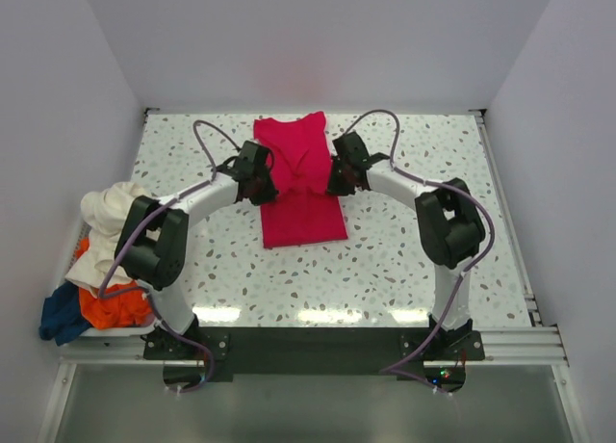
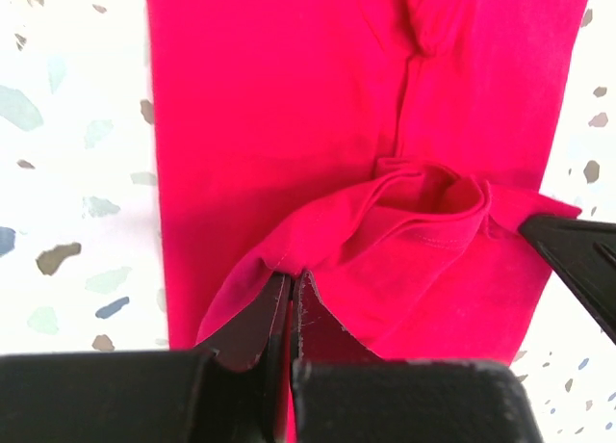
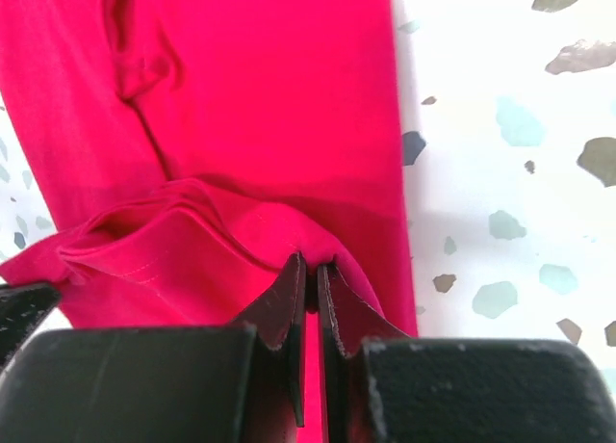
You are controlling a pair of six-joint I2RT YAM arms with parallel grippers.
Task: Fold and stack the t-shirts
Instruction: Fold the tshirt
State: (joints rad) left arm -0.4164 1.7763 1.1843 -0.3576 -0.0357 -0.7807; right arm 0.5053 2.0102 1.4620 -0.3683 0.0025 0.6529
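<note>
Top view: the crimson red t-shirt [image 1: 300,197] is lying as a long strip on the speckled table [image 1: 414,270], running from the upper middle of the frame down toward its centre. The left gripper [image 1: 258,181] and the right gripper [image 1: 341,176] are flanking it at mid-length. Each is pressing its fingers together on a lifted edge of the red cloth. The wrist views are showing both pinches, with the fabric sagging into a loose pocket between the two holds. The step in hand appears to be a crosswise fold of the strip. To do it well, both arms should be travelling at one height and one pace, so that the held edge is running straight and taut. The slack pocket should be drawn out before the cloth is laid down, and the carried edge should be landing square on the layer beneath. The cream white t-shirt [image 1: 108,212], the orange t-shirt [image 1: 117,306] and the dark blue t-shirt [image 1: 62,318] are waiting unfolded in a heap at the lower left of the frame.
</note>
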